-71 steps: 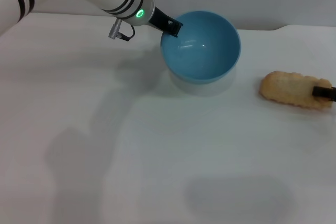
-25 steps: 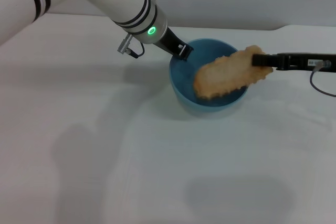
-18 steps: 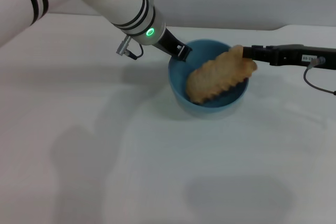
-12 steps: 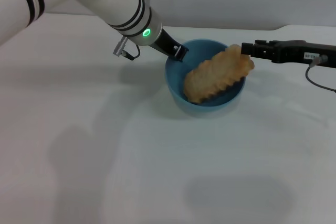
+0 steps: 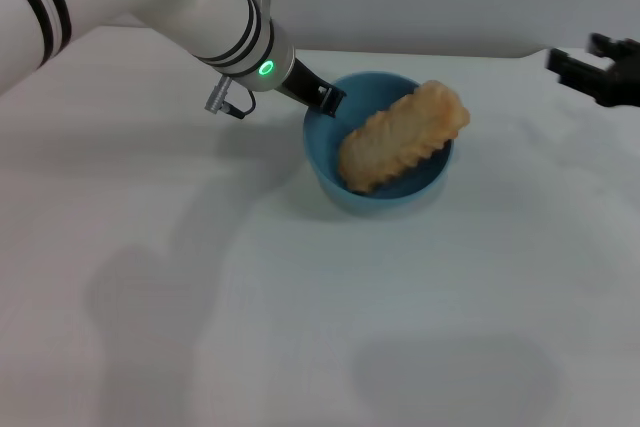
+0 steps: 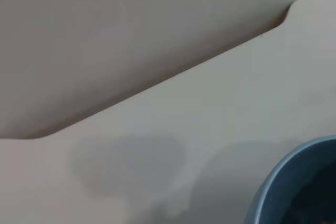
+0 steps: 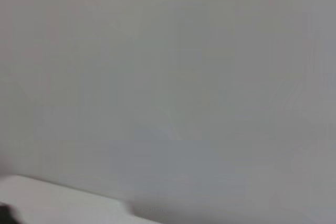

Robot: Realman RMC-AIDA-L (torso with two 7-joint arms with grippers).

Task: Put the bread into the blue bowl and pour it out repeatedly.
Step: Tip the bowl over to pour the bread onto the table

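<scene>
The desk (image 5: 300, 327) was a plain white surface backed by a pale wall, carrying nothing but the task's own items. The blue bowl (image 5: 330, 172) stood near the middle, and the bread (image 5: 402, 135) lay in it golden-tan face up, slanted — its lower end down inside the bowl, its upper end propped on and overhanging the rim on the robot's right. The left claw (image 5: 328, 97) was clamped on the bowl's rim on the opposite side, one finger visible inside the wall. The right claw (image 5: 592, 69) hung well apart from the bowl at the right edge of the head view, empty, with its fingers apart. Risks noted: the loaf was about as long as the bowl was wide and did not sit fully inside, so any tilt or jolt could tip it out early, in an unintended direction. The left claw's hold was a thin pinch on a smooth plastic rim — during a pour the bowl could rotate or slip in that grip. Bread landing near the desk's edge would be awkward to retrieve.
</scene>
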